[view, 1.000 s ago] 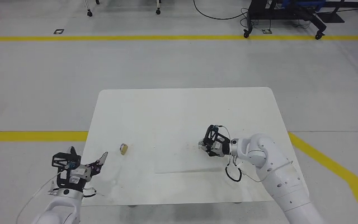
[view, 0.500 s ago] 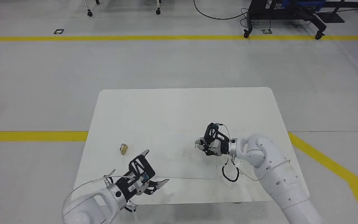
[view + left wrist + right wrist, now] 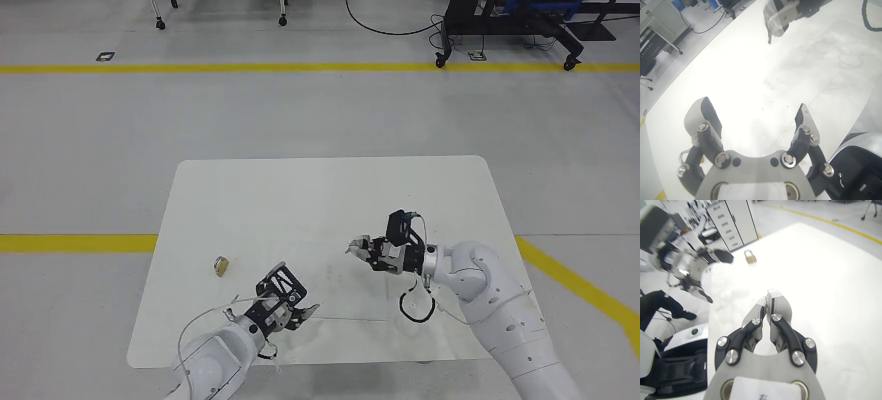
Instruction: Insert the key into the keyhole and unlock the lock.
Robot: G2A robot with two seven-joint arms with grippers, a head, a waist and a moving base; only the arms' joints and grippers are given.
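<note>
You are at the stage where the key is in hand but not yet brought to the lock. Your right pincer is pinched narrow, and the thin sliver poking from its tip looks like the key, held high above the middle of the desk. The lock lies loose near the desk's left side, well apart from both pincers, and its keyhole is too small to make out. Your left pincer is spread wide and holds nothing. It hangs over the front of the desk, between the lock and the right pincer. The next move probably calls for the left pincer to turn toward the right pincer and take hold of the key. Only then should you line the blade up and push it in. Compared with a second ago, the left arm has swung in from beyond the desk's left front corner, and it has gone past the lock. The right pincer has lifted and turned slightly, while the lock has not moved.
</note>
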